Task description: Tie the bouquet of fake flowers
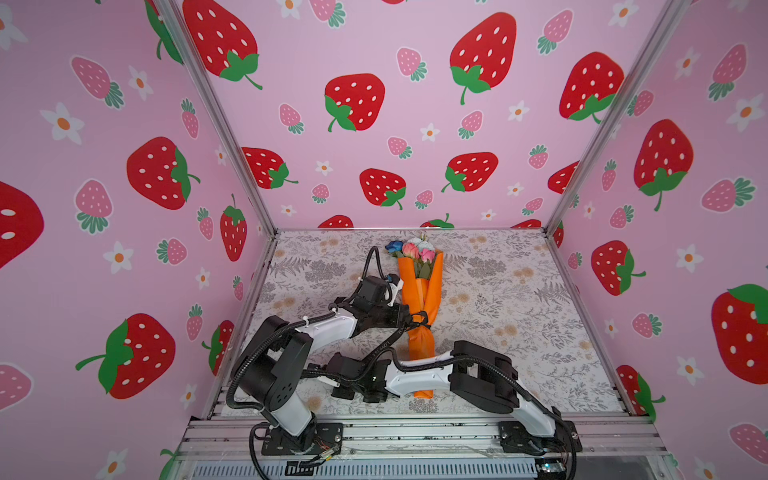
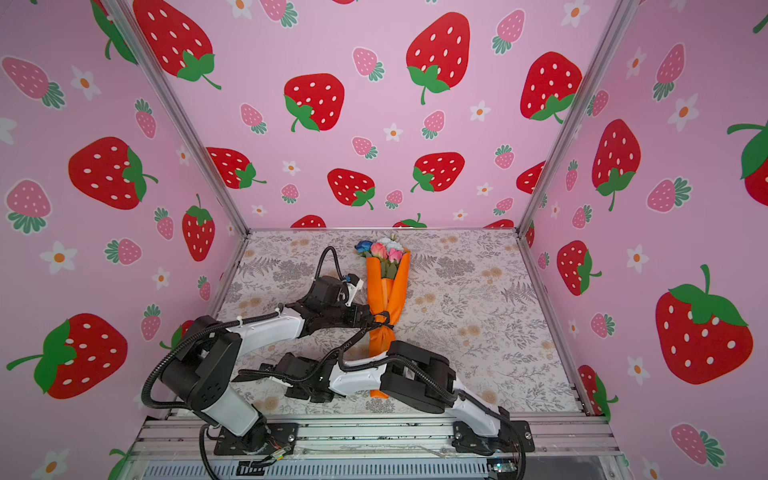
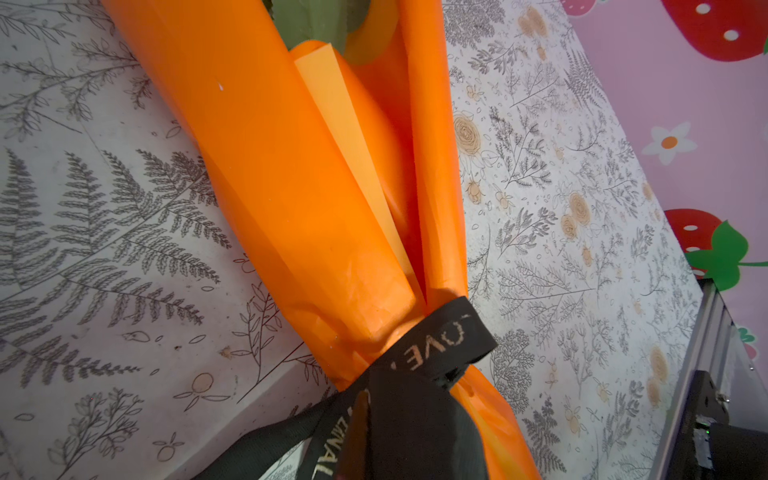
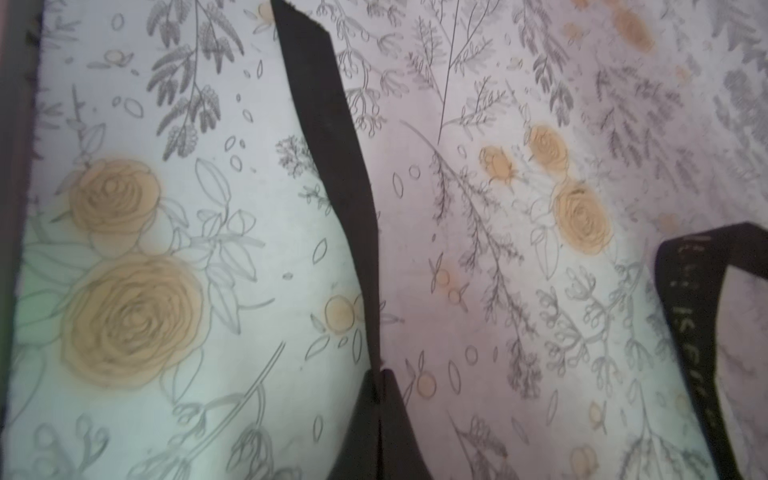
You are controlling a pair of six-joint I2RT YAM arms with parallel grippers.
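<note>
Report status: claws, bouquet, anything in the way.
Left claw shut on the ribbon at the knot. Right claw shut on its tail. Bouquet lying flat, ribbon round its waist. Right forearm crosses over its stem end.

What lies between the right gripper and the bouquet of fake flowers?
A black ribbon runs from the bouquet of fake flowers toward the right gripper, which pinches it; seen in both top views.

The fern-printed counter (image 1: 519, 299) carries the bouquet of fake flowers (image 1: 420, 291) mid-surface, blooms toward the far edge, black ribbon (image 1: 420, 321) around it.
</note>
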